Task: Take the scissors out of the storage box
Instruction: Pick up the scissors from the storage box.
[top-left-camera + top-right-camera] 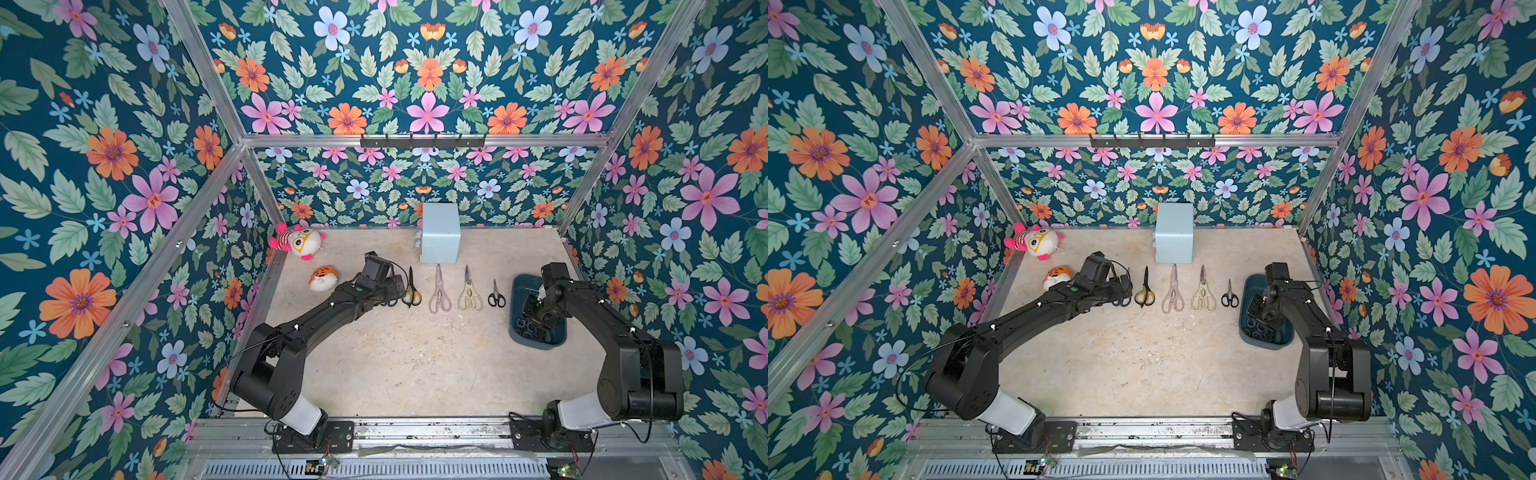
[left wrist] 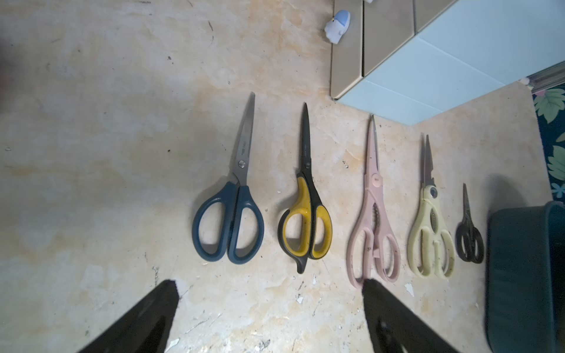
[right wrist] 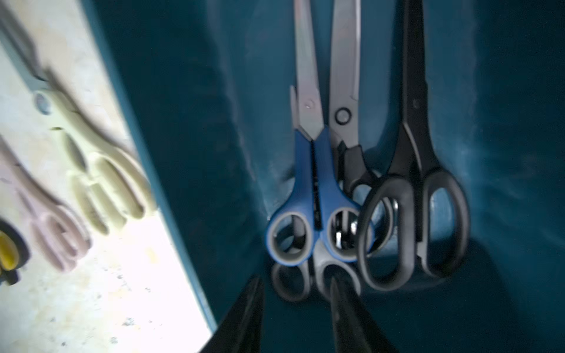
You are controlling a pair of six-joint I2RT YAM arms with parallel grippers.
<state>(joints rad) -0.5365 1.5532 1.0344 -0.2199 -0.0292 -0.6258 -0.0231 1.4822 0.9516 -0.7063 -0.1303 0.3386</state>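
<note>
Right tool point(image 3: 296, 285) down inside storage box point(image 3: 183, 122) on right side of counter point(image 1: 415, 365), jaws parted. Tips either side of one loop of a grey-handled pair point(image 3: 319, 264) at bottom of the pile. Touching or not: can't tell, wrist view too blurred. In both top views, tool buried under right arm, just a dark lump over the box.

In box: blue-handled pair point(image 3: 315, 195) on top of the grey one, big black pair point(image 3: 412, 198) beside it, silver-bladed pair point(image 3: 345, 76) wedged between, its black handles mostly covered. Blade tips cut off by frame edge. From above, only a few dark handle rings at near end of box, count not readable.

Out on counter in one row, blades pointing far, left to right: dark blue pair point(image 2: 227, 226), yellow-and-black pair point(image 2: 305, 226), pink shears point(image 2: 373, 229), cream shears point(image 2: 431, 232), small black pair point(image 2: 469, 241). Last one just left of box. Dark blue pair almost fully hidden under left arm in top views, only handle loops point(image 1: 1121, 301) peeking out.

Left tool point(image 2: 270, 284) wide open, nothing between jaws, hovering over counter just near of the dark blue and yellow-and-black handles.
</note>
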